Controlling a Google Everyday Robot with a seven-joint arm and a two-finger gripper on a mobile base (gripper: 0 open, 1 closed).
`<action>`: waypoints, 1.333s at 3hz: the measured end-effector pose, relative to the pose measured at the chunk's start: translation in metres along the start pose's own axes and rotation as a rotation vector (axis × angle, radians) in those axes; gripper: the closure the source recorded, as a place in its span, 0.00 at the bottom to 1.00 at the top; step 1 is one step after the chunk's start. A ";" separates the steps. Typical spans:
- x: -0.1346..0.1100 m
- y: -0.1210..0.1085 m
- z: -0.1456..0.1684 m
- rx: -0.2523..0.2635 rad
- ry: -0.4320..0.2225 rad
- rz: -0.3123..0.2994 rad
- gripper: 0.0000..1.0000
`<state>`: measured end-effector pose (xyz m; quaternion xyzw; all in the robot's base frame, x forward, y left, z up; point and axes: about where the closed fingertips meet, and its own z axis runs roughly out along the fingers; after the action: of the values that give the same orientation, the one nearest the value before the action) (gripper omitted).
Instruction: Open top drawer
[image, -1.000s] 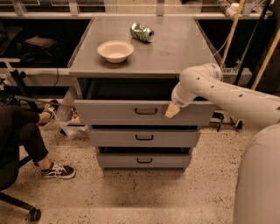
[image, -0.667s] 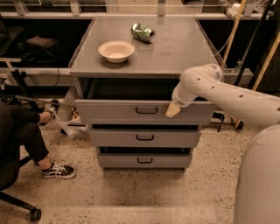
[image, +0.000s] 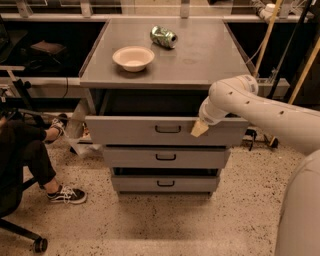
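The top drawer (image: 130, 131) is a wide grey drawer with a small black bar handle (image: 168, 129) at its centre. It stands pulled out from the grey cabinet, with a dark gap showing behind its front. My gripper (image: 199, 128) hangs from the white arm at the drawer's upper edge, to the right of the handle. Its tan fingertips (image: 198, 129) lie against the drawer front.
Two narrower grey drawers (image: 165, 157) sit shut below. A beige bowl (image: 133, 57) and a green can (image: 163, 36) lie on the cabinet top (image: 200, 60). A seated person's leg and shoe (image: 67, 195) are at the left. Poles and cables stand at the right.
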<state>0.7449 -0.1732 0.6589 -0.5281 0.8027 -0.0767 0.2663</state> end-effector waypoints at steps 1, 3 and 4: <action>0.000 0.000 0.000 0.000 0.000 0.000 0.84; 0.002 0.005 -0.002 0.004 -0.002 -0.009 1.00; 0.000 0.006 -0.003 0.004 -0.002 -0.009 1.00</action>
<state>0.7384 -0.1708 0.6590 -0.5310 0.8000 -0.0789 0.2680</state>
